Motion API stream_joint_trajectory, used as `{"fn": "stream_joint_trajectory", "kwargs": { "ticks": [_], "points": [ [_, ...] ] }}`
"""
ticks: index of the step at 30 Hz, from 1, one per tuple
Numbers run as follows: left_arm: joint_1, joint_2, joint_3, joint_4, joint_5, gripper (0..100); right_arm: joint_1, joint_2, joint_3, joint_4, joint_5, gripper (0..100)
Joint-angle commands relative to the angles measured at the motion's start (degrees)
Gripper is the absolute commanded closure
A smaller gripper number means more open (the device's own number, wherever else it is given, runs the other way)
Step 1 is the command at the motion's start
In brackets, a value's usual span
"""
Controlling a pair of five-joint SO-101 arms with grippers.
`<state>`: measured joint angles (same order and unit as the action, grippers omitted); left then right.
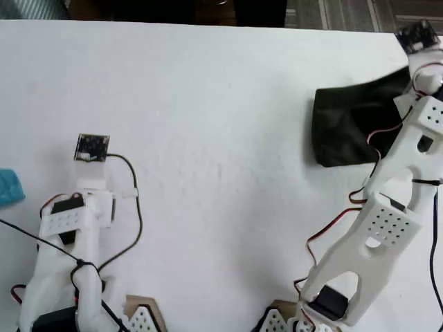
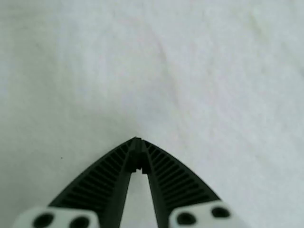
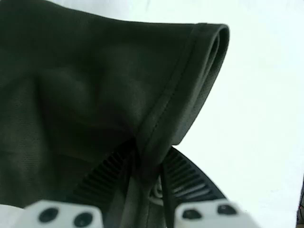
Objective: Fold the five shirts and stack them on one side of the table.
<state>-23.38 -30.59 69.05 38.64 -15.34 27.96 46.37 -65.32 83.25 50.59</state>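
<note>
A dark green shirt (image 1: 349, 124) lies bunched at the table's right edge. My right gripper (image 3: 145, 168) is shut on its hemmed edge (image 3: 161, 114), which rises in a fold from between the jaws; in the high view the right arm (image 1: 398, 200) stretches over the cloth toward the far right corner. My left gripper (image 2: 137, 142) is shut on nothing, its tips touching just above the bare white tabletop (image 2: 152, 71). The left arm (image 1: 73, 228) sits at the near left. A corner of a teal shirt (image 1: 10, 187) shows at the left edge.
The white table (image 1: 208, 124) stretches wide between the two arms. A black cable (image 1: 135, 200) loops beside the left arm. Red and black wires (image 1: 332, 228) hang along the right arm. The table's far edge meets a dark floor.
</note>
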Motion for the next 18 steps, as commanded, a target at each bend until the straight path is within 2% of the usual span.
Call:
{"fn": "stream_joint_trajectory", "kwargs": {
  "ticks": [1,8,13,18],
  "points": [
    [-0.4,-1.1,-0.1,-0.9,0.1,97,1.8,2.2,-2.3,-3.9,1.8,97.9],
    [-0.4,-1.0,-0.1,-0.9,0.1,97,3.6,8.8,-2.3,-13.6,1.7,97.7],
    [-0.4,-1.0,-0.1,-0.9,0.1,97,3.6,9.7,-2.4,-13.5,1.7,96.6],
    [-0.4,-1.0,-0.1,-0.9,0.2,97,3.4,8.6,-7.7,-6.1,1.3,78.6]
  ]
}}
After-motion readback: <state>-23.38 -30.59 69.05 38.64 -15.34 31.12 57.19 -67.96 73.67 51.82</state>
